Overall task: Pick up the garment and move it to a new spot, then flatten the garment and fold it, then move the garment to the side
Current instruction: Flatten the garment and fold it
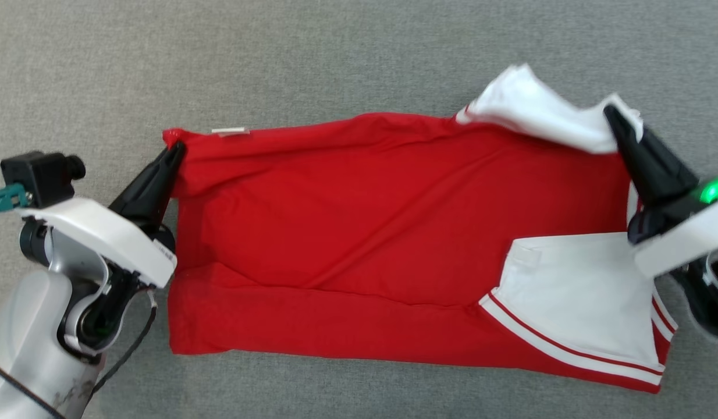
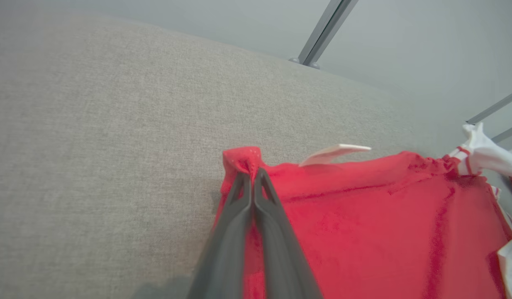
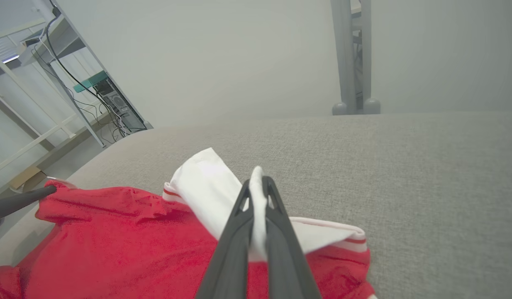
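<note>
no legible text, white tag [image 1: 230, 131] on the garment [image 1: 359, 221] unreadable

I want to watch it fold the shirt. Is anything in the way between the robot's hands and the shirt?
Nothing visible is in the way. The left hand pinches the red shirt at its far left corner, and the right hand pinches its white sleeve.

Grey woven fabric surface [image 1: 359, 52], red garment [image 1: 347, 233] with white sleeves spread on it

garment [image 1: 359, 233]: lying on surface [image 1: 336, 52] | left fingers [image 1: 155, 180]: at its far-left corner | right fingers [image 1: 644, 157]: at far-right corner
</note>
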Available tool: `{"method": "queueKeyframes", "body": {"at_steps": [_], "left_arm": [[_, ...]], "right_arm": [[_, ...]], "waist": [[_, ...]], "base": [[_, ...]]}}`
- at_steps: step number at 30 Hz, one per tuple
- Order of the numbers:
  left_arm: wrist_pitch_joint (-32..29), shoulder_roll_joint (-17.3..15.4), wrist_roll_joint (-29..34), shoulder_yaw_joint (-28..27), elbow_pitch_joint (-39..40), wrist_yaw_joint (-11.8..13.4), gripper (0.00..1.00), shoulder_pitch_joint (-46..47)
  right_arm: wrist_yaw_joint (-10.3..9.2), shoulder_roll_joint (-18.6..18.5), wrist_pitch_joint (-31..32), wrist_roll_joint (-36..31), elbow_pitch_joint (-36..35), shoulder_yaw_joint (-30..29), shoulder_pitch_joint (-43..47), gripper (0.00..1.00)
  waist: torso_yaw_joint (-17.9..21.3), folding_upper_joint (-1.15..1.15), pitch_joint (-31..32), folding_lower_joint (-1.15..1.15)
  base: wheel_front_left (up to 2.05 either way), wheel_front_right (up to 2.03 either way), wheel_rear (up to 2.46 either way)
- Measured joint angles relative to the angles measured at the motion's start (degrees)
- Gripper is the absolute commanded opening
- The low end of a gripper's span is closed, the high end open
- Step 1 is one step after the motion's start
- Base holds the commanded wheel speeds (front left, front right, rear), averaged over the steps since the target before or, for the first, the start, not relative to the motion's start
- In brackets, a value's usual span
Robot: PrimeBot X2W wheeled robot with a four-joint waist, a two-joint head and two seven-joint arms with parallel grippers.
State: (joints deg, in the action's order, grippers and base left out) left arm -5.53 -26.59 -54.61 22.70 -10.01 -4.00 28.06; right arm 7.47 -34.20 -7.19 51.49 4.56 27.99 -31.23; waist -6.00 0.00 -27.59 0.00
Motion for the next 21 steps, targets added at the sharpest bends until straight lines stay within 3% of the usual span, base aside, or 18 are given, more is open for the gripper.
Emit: {"method": "queueKeyframes", "body": {"at_steps": [13,21], "left_arm": [[0.4,-4.7,-4.8,-5.2,11.4,5.0,0.0,-14.1],[1.6,-5.0,-6.0,-6.7,15.8,7.2,0.0,-20.4]], "right_arm": [[0.01,3.6,-0.4,2.4,-12.1,-5.5,21.2,0.0],[0.0,6.4,0.7,2.1,-14.9,-8.9,29.0,0.0]], "waist": [[4.0,0.0,3.4,0.0],[4.7,0.0,5.7,0.0]], "base": [[0.0,0.0,0.0],[0.0,0.0,0.0]]}}
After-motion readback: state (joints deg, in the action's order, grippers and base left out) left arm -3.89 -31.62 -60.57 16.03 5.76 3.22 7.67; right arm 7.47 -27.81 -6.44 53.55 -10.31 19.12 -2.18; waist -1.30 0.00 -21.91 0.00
